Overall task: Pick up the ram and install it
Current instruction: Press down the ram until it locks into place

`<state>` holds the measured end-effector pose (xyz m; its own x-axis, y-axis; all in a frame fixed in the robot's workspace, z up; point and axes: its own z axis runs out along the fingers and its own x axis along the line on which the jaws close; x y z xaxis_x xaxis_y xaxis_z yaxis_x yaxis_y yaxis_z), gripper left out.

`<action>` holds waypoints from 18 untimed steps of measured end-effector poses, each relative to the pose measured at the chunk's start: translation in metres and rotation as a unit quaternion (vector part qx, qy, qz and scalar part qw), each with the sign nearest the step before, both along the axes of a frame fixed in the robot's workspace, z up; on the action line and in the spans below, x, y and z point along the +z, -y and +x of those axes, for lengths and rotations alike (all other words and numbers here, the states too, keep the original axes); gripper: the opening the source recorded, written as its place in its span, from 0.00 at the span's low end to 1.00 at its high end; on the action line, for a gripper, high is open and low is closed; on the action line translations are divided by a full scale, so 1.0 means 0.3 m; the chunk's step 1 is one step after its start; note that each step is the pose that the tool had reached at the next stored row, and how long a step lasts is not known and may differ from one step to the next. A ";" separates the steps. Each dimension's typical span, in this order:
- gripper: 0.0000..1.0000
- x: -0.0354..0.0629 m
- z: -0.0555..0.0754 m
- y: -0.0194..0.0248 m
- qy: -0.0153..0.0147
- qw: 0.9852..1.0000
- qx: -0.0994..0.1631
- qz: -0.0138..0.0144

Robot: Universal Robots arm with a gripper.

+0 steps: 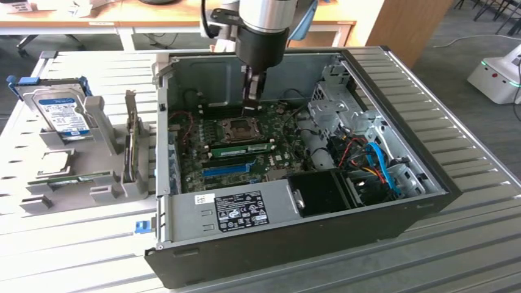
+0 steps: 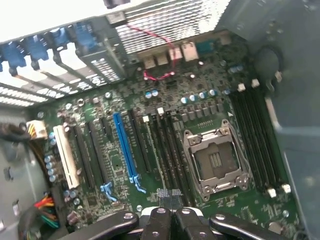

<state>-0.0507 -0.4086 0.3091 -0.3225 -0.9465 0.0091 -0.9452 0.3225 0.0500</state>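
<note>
In the exterior view the ram (image 1: 240, 146) is a slim green stick lying along the black memory slots just in front of the CPU socket (image 1: 241, 127); it looks seated in a slot. My gripper (image 1: 254, 91) hangs inside the open computer case (image 1: 269, 210), above the board and behind the socket, well clear of the ram. Its fingers are shut with nothing between them. In the wrist view the shut gripper (image 2: 168, 196) sits over the long black slots (image 2: 167, 150) beside the CPU socket (image 2: 215, 160).
A bright blue expansion slot (image 1: 226, 170) lies in front of the ram. Drive cages and blue and red cables (image 1: 374, 159) crowd the case at the exterior view's right. A grey rack (image 1: 89, 152) holding a hard drive (image 1: 61, 110) stands outside the case at the exterior view's left.
</note>
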 end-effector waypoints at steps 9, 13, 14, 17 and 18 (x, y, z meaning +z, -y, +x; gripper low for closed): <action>0.10 -0.003 0.000 0.000 0.000 0.997 -0.082 0.000; 0.10 -0.005 0.000 0.000 0.000 0.993 -0.117 0.000; 0.10 -0.005 0.000 0.000 0.000 0.992 -0.127 0.000; 0.10 -0.006 0.000 0.000 0.000 0.988 -0.154 0.000; 0.10 -0.006 0.000 0.000 0.000 0.987 -0.162 0.000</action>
